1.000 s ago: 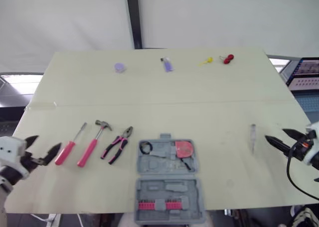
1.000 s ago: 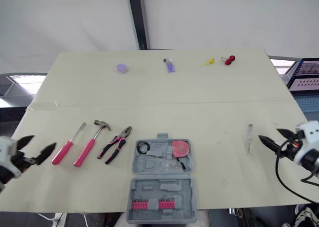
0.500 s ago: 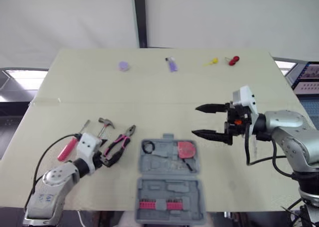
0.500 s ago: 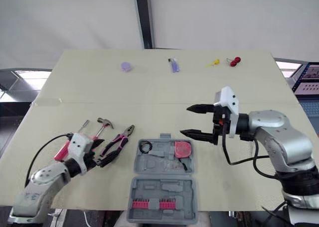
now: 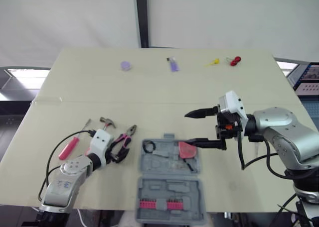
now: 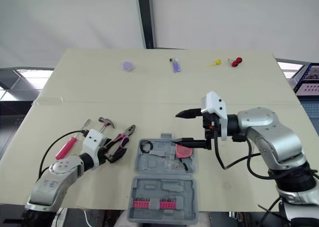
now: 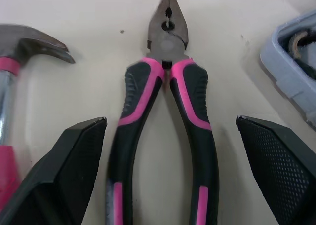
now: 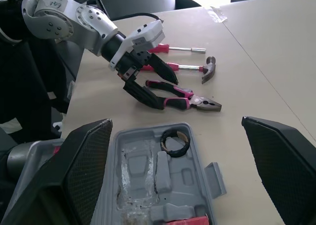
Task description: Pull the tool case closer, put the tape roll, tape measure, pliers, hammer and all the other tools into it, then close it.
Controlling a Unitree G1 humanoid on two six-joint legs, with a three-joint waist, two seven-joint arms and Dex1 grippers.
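Open case point(image 5: 169, 183) at the near edge of the surface point(image 5: 149, 87) holds tape roll point(image 5: 146, 147) and tape measure point(image 5: 186, 150); my right hand point(image 5: 189, 129) hovers open above it, my open left hand point(image 5: 115, 153) straddles the pliers point(image 7: 168, 136), with hammer point(image 5: 105, 121) and screwdriver point(image 5: 68, 149) left to pack.

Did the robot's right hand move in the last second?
Yes. The right gripper swung inward from near the table's right edge to the tool case, its open fingers now by the case's right side.
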